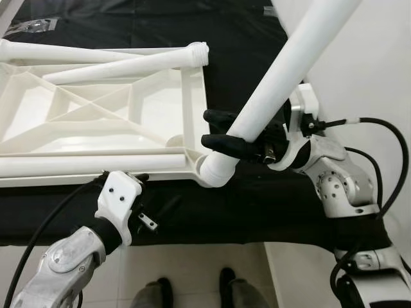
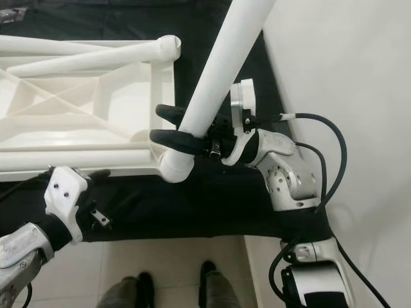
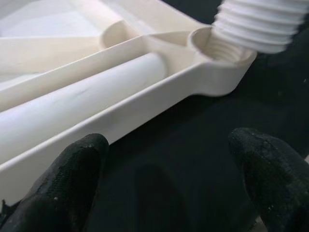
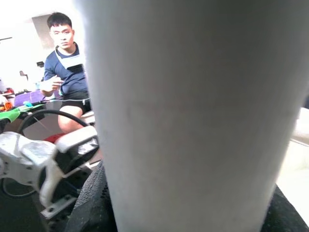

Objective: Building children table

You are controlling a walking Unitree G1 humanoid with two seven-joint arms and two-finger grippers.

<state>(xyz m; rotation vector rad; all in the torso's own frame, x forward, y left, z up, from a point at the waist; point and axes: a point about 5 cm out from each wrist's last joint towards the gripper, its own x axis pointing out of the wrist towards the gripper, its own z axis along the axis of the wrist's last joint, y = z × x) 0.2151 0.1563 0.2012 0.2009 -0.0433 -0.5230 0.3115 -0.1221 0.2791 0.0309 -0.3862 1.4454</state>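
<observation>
fingers (image 1: pixel 221 131) of right arm clamp tilted leg (image 1: pixel 282 70).

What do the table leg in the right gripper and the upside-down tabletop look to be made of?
The table leg in the right gripper looks like moulded white plastic, smooth and slightly glossy, with a threaded end at the corner socket. The tabletop seems to be the same plastic: cast ribs and soft highlights on its underside. The black cloth under it looks like matte fabric.

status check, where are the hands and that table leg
Right hand shut on table leg, threaded end at corner socket of upturned tabletop, not seated. Left hand open at tabletop's near edge. Loose legs lying on tabletop.
</observation>
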